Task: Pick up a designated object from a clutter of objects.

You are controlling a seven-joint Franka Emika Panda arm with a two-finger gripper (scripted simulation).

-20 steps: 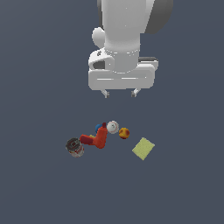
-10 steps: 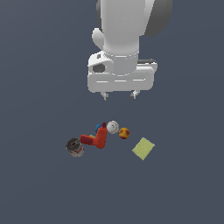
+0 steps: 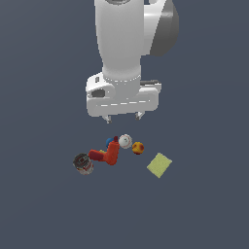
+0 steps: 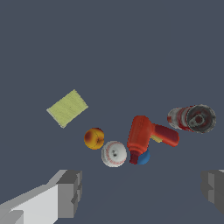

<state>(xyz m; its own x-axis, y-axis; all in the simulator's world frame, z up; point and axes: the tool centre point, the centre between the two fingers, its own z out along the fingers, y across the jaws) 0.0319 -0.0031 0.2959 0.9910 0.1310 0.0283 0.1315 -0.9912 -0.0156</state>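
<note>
Above the grey surface [image 3: 44, 204] we observed the pincer [image 3: 123, 116] hovering with jaws parted and empty, while the tin can [image 3: 83, 163] stood upright just beside the red L-shaped tool [image 3: 108, 154].

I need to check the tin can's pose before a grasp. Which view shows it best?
The wrist view: the tin can appears large, standing upright, its end visible. The exterior view shows it small beside the red tool.
</note>
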